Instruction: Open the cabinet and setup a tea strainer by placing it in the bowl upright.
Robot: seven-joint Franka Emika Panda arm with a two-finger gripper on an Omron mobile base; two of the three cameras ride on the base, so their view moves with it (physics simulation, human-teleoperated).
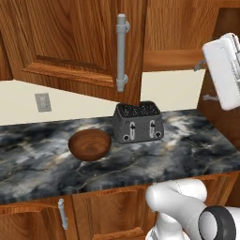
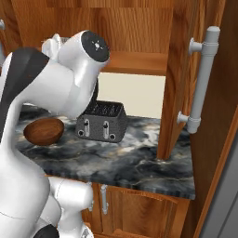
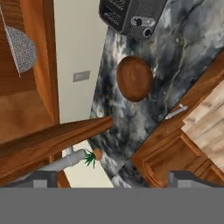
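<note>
The gripper (image 3: 111, 179) gapes wide, holding nothing; tea strainer (image 3: 22, 48) sits far off to its side (inside the cabinet (image 3: 26, 109)); the open door (image 3: 52, 138) close by could snag the reach.

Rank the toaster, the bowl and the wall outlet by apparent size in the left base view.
1. toaster
2. bowl, slightly nearer the camera, yet looks smaller
3. wall outlet, clearly smallest, though farthest back
</note>
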